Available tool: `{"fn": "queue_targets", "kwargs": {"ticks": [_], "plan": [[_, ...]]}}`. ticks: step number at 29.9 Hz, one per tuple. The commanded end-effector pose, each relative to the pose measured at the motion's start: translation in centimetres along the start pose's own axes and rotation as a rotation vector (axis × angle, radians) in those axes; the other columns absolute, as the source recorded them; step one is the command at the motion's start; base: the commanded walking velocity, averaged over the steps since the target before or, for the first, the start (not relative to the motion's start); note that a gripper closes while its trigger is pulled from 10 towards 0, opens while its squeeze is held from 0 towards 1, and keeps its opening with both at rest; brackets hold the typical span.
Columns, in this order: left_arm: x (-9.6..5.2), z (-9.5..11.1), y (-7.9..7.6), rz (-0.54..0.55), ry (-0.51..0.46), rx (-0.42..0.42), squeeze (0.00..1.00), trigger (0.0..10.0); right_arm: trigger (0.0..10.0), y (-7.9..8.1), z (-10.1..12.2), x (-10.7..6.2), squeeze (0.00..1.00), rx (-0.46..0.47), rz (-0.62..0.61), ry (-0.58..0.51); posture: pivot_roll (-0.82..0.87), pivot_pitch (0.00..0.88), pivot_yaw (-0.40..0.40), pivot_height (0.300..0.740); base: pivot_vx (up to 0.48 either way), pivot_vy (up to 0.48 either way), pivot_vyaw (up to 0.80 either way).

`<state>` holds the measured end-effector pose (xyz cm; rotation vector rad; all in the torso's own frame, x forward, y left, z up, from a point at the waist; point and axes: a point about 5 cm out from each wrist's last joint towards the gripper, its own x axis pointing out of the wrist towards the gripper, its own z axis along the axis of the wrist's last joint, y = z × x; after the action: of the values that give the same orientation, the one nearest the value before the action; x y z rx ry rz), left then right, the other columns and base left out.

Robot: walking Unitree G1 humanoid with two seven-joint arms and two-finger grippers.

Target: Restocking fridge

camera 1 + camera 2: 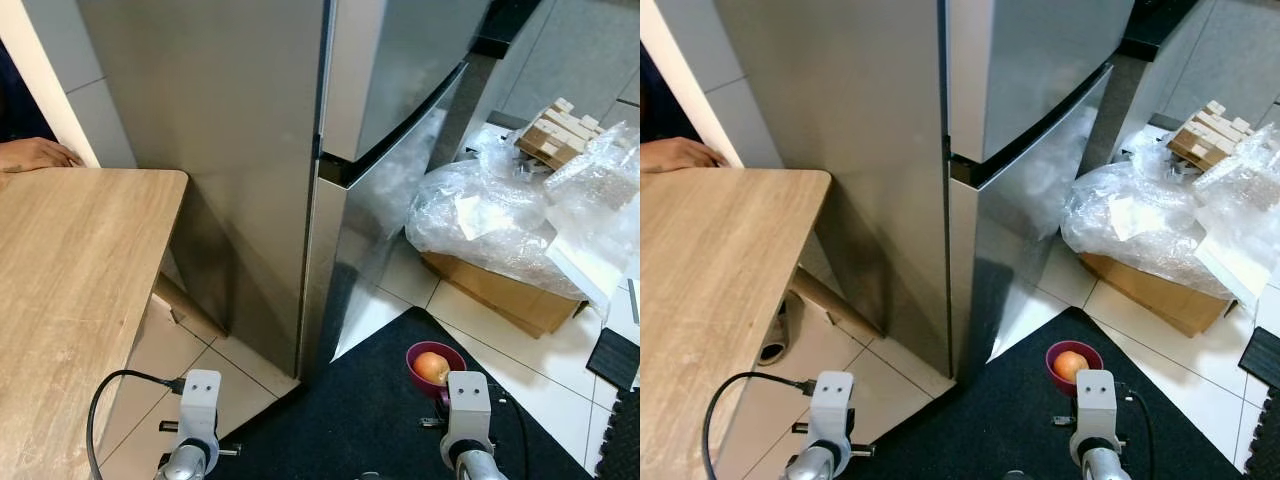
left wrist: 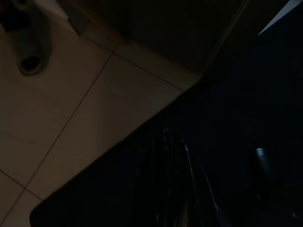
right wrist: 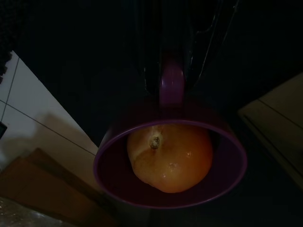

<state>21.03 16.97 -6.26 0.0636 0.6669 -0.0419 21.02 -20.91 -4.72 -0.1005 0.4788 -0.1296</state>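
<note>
The right pincer (image 3: 176, 71) is clamped on the handle of a purple cup (image 3: 170, 163), held low over the dark mat (image 1: 370, 410) in front of the fridge (image 1: 300, 150). An orange fruit (image 3: 169, 156) sits inside the cup. Both fridge doors are closed. The left pincer (image 2: 173, 189) hangs idle above the edge of the mat and the tiled floor (image 2: 71, 109); it is too dark to tell whether its fingers are apart or together. To the robot's left stands a wooden surface (image 1: 70, 290), with a person's hand (image 1: 35, 153) resting at its far edge. To the right of the fridge lies a cardboard box (image 1: 500, 290) under crumpled plastic wrap (image 1: 500, 215), with wooden blocks (image 1: 560, 135) behind.
</note>
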Motion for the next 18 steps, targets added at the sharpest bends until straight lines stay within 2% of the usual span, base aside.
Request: {"fn": "queue_targets", "kwargs": {"ticks": [1,4,16,18], "plan": [[-0.1,-0.4,-0.6,-0.021,0.01,0.018,0.0,10.0,10.0,-0.5,-0.7,-0.4,0.0,-0.003,-0.02,0.023,-0.14,0.126,-0.036,0.731,0.0,0.0,0.0],[-0.1,-0.3,-0.6,-0.018,0.005,0.013,0.0,10.0,10.0,-0.5,-0.9,-0.6,0.0,-0.002,-0.023,0.028,-0.13,0.127,-0.033,0.731,0.0,0.0,0.0],[0.2,0.6,-0.3,0.011,-0.022,0.002,0.0,10.0,10.0,-0.1,-1.0,-0.6,0.0,0.008,-0.027,0.027,-0.13,0.129,-0.029,0.731,0.0,-0.415,0.0],[0.3,1.0,-0.1,0.024,-0.032,-0.013,0.0,10.0,10.0,-0.1,-0.9,-0.6,0.0,0.008,-0.03,0.026,-0.13,0.13,-0.028,0.731,0.0,-0.169,0.0]]}}
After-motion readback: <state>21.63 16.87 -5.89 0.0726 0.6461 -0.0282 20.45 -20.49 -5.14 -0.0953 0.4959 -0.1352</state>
